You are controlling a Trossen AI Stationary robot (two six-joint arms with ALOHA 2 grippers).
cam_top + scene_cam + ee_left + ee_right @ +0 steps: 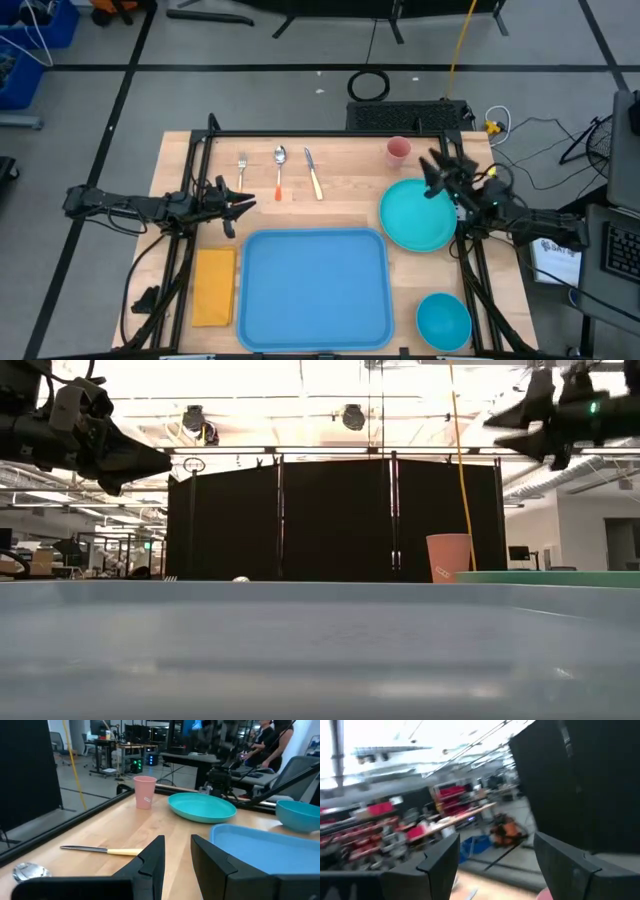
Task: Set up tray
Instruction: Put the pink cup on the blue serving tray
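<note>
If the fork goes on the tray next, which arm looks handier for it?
Probably the left. Its end effector hovers open just below the fork, beside the tray; the right end effector is across the table, above the plate.

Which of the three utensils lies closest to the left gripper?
The fork, the leftmost of the row, lies nearest the left gripper; spoon and knife lie farther right.

My wooden table carries the blue tray at six o'clock. The yellow napkin lies just beside it toward eight. At eleven to twelve sit a fork, spoon and knife in a row. A pink cup stands at one, the teal plate at three, a blue bowl at five.
</note>
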